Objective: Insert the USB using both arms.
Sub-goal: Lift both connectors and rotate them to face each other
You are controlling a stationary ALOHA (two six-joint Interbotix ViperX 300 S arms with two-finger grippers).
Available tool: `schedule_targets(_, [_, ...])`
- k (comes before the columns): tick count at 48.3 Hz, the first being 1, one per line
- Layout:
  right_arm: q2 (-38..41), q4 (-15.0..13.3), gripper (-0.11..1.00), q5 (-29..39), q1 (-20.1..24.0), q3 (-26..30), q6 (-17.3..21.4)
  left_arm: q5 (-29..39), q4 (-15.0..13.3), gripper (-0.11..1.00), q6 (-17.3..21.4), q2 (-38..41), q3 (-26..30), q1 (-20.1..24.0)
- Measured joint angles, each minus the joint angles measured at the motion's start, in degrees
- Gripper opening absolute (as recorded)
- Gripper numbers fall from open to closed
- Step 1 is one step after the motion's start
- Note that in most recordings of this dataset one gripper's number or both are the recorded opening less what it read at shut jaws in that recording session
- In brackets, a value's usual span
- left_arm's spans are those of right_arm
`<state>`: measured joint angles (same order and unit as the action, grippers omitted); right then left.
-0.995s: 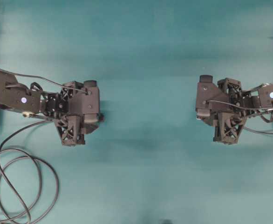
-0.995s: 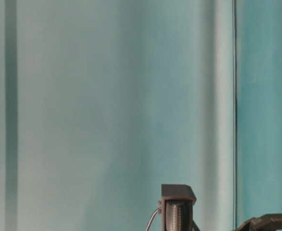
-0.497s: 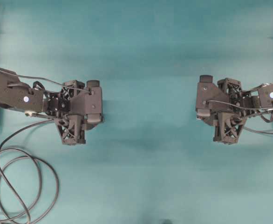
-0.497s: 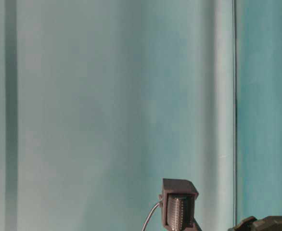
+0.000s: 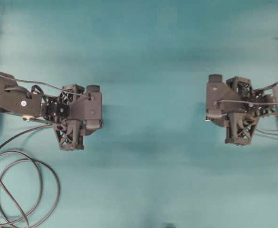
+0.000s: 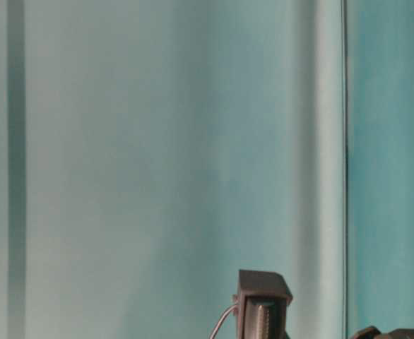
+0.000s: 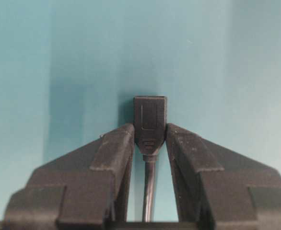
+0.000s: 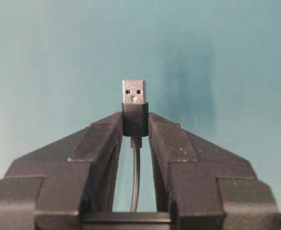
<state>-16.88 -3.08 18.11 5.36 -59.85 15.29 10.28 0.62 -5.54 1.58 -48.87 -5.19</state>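
Both connectors gripped, arms well apart

The right gripper pinches the USB, silver tip at 12 o'clock between the jaws; the left gripper clamps the dark socket likewise. Risk: either piece could pivot in so narrow a pinch, or the looped cable could drag the socket askew, so tip and mouth jam. Overhead, both wrists face each other across the teal table
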Motion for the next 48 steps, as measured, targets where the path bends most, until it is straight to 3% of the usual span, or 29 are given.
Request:
schedule_targets(11, [-5.8, -2.0, 0.22, 4.1, 0.0, -0.1, -0.1, -1.8, 0.0, 0.23, -0.1, -3.9, -0.2, -0.5])
schedule_targets(19, [-8.3, -5.4, 0.22, 7.6, 0.5, 0.2, -0.2, -2.0, -0.3, 0.22, -1.8, -6.6, -0.2, -1.1])
schedule_targets(37, [-10.0, -14.3, 0.22, 13.4, 5.7, 4.2, 0.7, -10.1, -0.4, 0.23, -20.4, -12.9, -1.2, -2.9])
schedule_targets(48, [-11.3, -17.5, 0.22, 13.8, 7.9, 4.3, 5.6, -15.6, -0.4, 0.22, -33.1, -15.7, -3.3, -4.2])
